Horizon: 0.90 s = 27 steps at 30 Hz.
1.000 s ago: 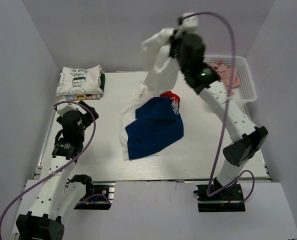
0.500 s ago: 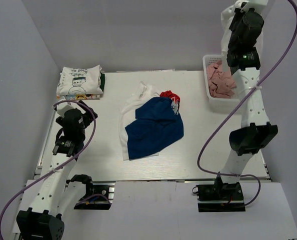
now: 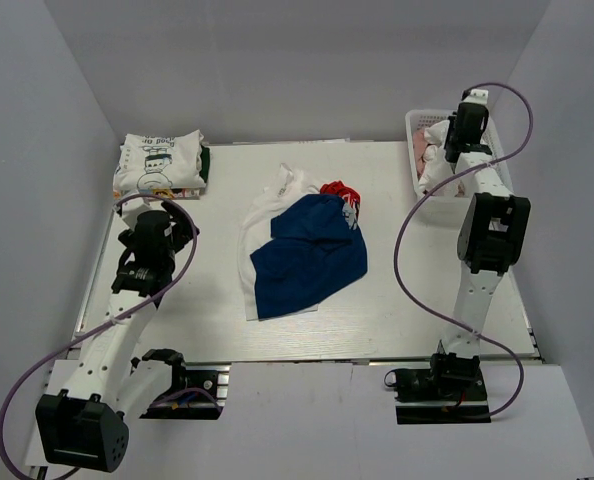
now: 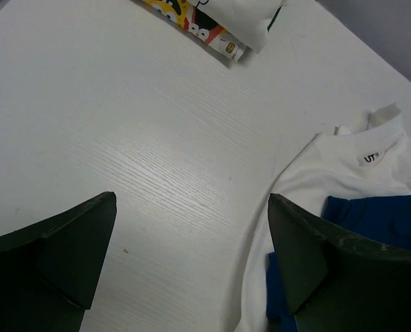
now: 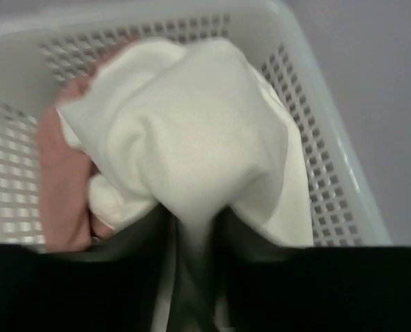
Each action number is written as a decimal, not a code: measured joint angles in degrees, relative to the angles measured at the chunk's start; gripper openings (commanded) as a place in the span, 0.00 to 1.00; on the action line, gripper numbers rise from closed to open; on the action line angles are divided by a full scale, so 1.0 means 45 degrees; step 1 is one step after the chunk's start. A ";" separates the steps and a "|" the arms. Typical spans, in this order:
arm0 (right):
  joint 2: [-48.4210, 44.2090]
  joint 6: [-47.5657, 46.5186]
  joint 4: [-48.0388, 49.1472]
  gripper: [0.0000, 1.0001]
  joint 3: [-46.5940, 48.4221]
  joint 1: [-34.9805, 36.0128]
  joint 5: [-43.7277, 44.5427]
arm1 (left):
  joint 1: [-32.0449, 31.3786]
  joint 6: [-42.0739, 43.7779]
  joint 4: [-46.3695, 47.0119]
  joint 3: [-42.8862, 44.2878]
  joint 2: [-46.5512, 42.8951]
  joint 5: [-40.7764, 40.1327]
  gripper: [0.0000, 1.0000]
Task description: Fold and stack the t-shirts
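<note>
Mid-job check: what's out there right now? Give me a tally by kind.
Folded pile: 1
Loose shirts on the table: 2, a white shirt and a blue shirt
Basket: 1
Cloths at the basket: 2, a white cloth in the right pincer and a pink cloth
Total: 6

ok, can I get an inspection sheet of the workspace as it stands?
Surface: white table, matte, fine grain.
Job's things: folded stack far left; blue tee crumpled on a white tee mid-table, red print showing at their far edge; bunched tee over the basket.
Clutter: basket far right, pink cloth in it.
Hands: left hand open over bare table; right hand letting go of the bunched tee.
Cables: purple cables loop off both arms, apart from the cloth.
Surroundings: plain walls; nothing else seen.
</note>
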 measured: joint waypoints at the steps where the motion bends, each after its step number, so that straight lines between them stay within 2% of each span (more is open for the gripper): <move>1: 0.0311 0.0160 -0.0189 0.80 0.0000 -0.0068 0.0209 | 0.0000 0.0000 -0.0039 0.0058 0.0107 0.0015 1.00; 2: 0.0510 0.0248 -0.0423 0.90 0.0000 -0.0112 0.0403 | 0.0000 0.0000 -0.0058 0.0112 0.0185 0.0039 1.00; 7: 0.0180 0.0277 -0.1894 0.90 0.0005 -0.0092 0.0831 | 0.0000 0.0000 -0.0049 0.0238 0.0199 0.0146 1.00; 11: -0.1807 0.0277 -0.3191 0.90 -0.0452 0.0559 0.0690 | 0.0000 -0.0053 -0.0039 0.0243 0.0199 0.0525 1.00; 14: -0.4449 0.0423 -0.3453 0.90 -0.1603 0.2093 0.0641 | 0.0000 -0.0107 -0.0029 0.0243 0.0194 0.0797 1.00; 17: -0.6994 0.1180 -0.3036 0.90 -0.3293 0.4386 0.0364 | 0.0000 -0.0189 0.0005 0.0214 0.0170 0.1001 1.00; 20: -0.8578 0.2152 -0.2832 0.90 -0.5328 0.6518 0.0180 | 0.0000 -0.0209 0.0063 0.0214 0.0170 0.1175 1.00; 23: -0.8723 0.2997 -0.2958 0.90 -0.7067 0.7742 0.0117 | 0.0000 -0.0204 0.0121 0.0121 0.0155 0.1375 1.00; 27: -0.7271 0.4061 -0.3609 0.90 -0.8675 0.9233 0.0296 | 0.0000 -0.0199 0.0131 -0.0136 0.0151 0.1637 1.00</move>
